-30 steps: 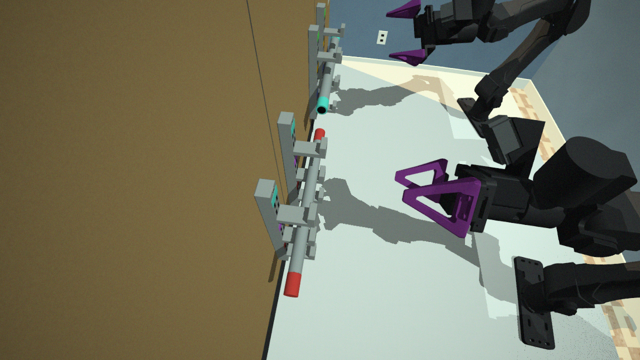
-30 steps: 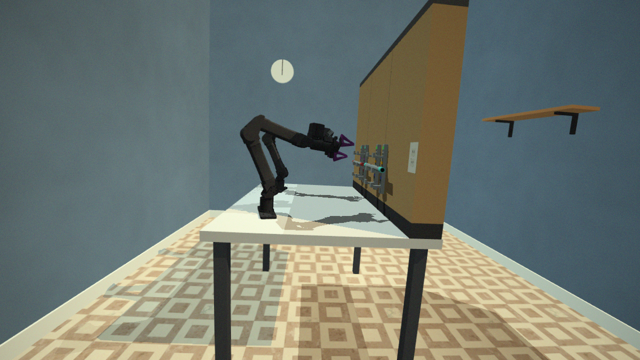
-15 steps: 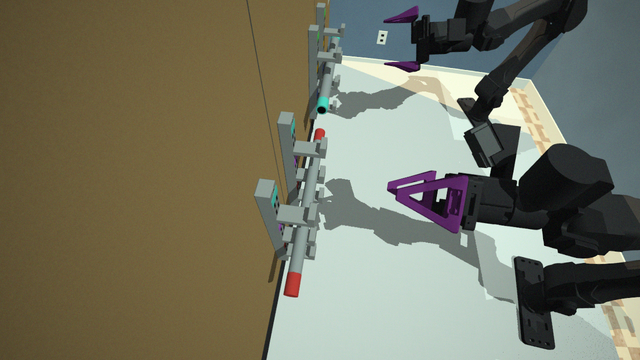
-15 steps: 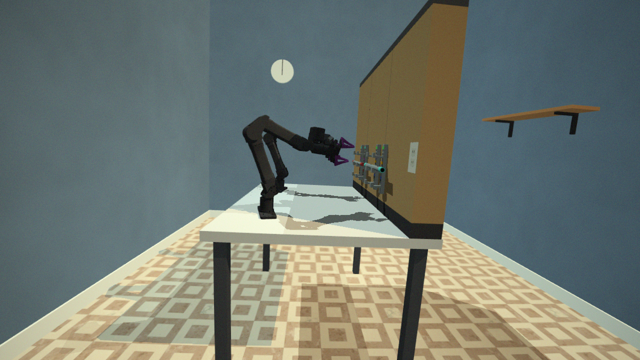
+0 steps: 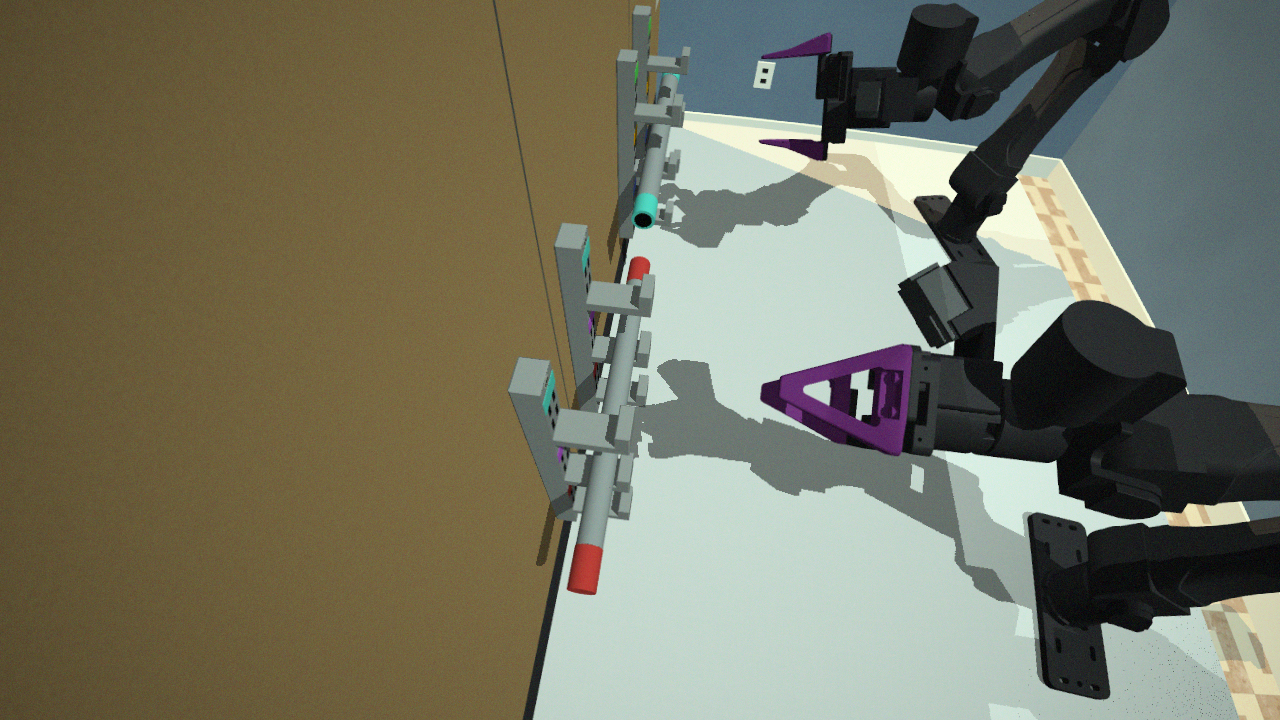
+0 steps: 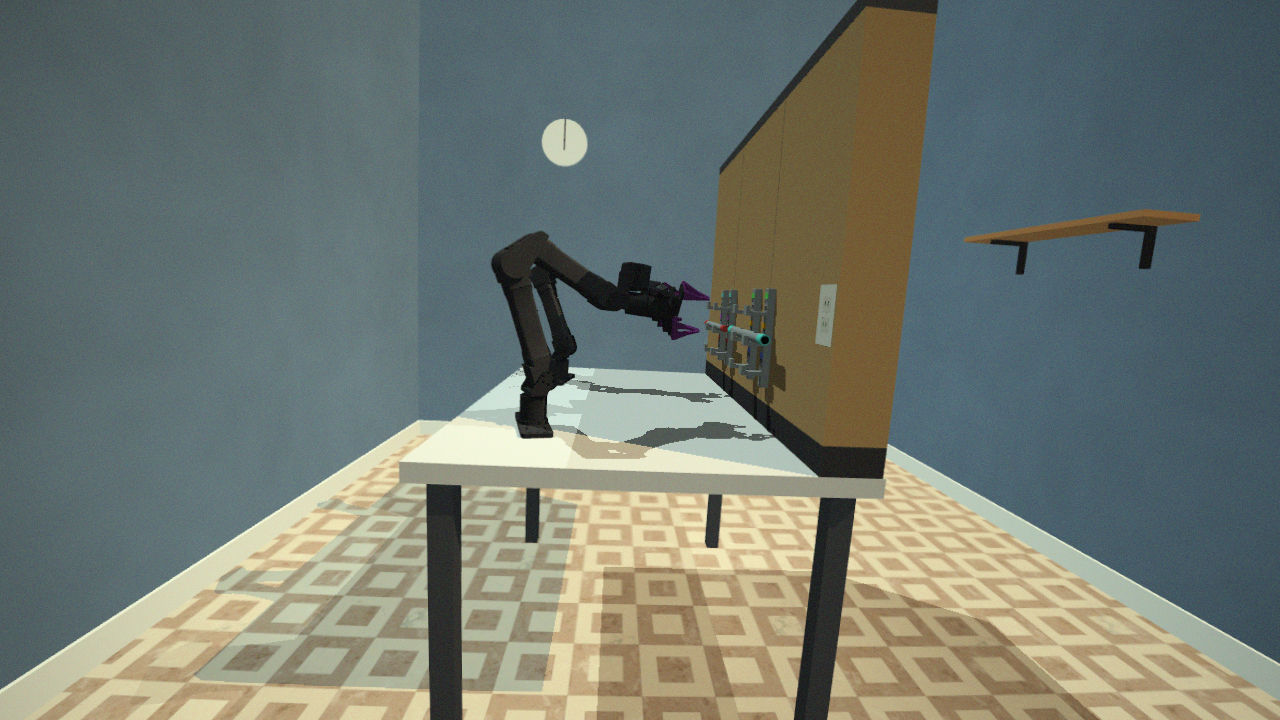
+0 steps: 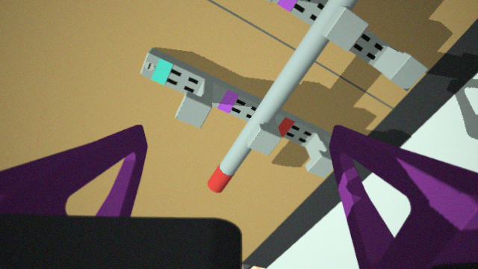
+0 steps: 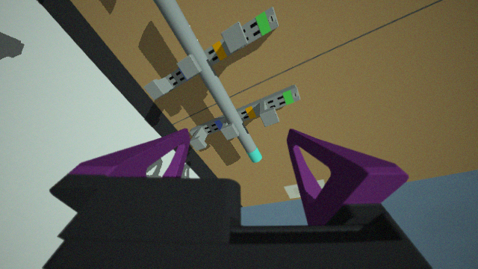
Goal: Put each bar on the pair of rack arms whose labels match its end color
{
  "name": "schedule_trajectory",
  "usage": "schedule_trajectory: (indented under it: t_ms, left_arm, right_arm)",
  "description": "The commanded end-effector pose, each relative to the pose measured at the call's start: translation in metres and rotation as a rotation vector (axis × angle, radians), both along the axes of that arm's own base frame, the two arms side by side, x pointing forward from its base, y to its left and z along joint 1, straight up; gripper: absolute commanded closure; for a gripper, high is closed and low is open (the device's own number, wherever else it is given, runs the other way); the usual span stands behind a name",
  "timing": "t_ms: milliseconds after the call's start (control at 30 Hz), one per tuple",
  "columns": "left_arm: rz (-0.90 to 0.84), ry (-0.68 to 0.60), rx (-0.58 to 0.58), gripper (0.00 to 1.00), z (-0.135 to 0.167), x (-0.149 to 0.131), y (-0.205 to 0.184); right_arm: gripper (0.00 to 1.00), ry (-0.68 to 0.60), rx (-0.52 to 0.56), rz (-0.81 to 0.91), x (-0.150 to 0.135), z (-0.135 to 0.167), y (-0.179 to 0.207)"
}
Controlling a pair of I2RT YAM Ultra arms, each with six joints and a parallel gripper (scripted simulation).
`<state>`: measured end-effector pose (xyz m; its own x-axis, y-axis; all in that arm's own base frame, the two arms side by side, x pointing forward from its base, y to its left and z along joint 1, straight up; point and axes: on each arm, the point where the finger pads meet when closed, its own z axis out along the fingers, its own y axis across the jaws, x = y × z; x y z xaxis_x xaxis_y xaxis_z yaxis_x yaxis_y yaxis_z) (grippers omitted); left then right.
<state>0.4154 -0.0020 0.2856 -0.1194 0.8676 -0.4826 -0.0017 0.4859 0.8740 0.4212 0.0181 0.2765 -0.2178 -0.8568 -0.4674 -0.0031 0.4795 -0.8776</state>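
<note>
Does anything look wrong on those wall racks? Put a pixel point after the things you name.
Yes, the colors don't match! The red-ended bar [image 5: 619, 371] [image 6: 716, 325] [image 7: 291, 78] sits by purple labels [image 5: 561, 456] [image 7: 228, 101], and the turquoise-ended bar [image 5: 654, 159] [image 6: 745, 334] [image 8: 214, 86] sits by orange labels [image 5: 636, 134] [image 8: 219, 51]. Nothing looks broken.

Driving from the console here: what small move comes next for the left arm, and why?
Probably ease the left gripper forward toward the red-ended bar, keeping it open. Its fingers stand wide and short of the bar, which lies on the middle arms, under the purple labels, while the red labels sit one pair lower.
</note>
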Motion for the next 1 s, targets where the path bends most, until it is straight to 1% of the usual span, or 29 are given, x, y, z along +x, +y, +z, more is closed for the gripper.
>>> schedule_trajectory:
  t_ms: [0,167,233,733,800,967]
  left_arm:
    - [0.0,-0.022,0.064,0.0,0.0,0.003,-0.003]
    - [0.004,-0.018,0.131,0.0,-0.007,0.005,-0.004]
    - [0.004,-0.018,0.131,0.0,-0.007,0.005,-0.004]
    - [0.014,-0.005,0.325,0.0,-0.028,0.012,-0.005]
    - [0.014,-0.005,0.325,0.0,-0.028,0.012,-0.005]
    - [0.017,0.0,0.387,0.0,-0.035,0.014,-0.005]
  right_arm:
    - [0.0,-0.049,-0.058,-0.006,0.003,0.009,0.003]
    - [0.0,-0.04,-0.125,-0.013,0.006,0.002,0.004]
    - [0.0,-0.04,-0.125,-0.013,0.006,0.002,0.004]
    - [0.0,-0.015,-0.318,-0.032,0.013,-0.019,0.008]
    - [0.0,-0.015,-0.318,-0.032,0.013,-0.019,0.008]
    - [0.0,-0.006,-0.38,-0.038,0.015,-0.025,0.009]
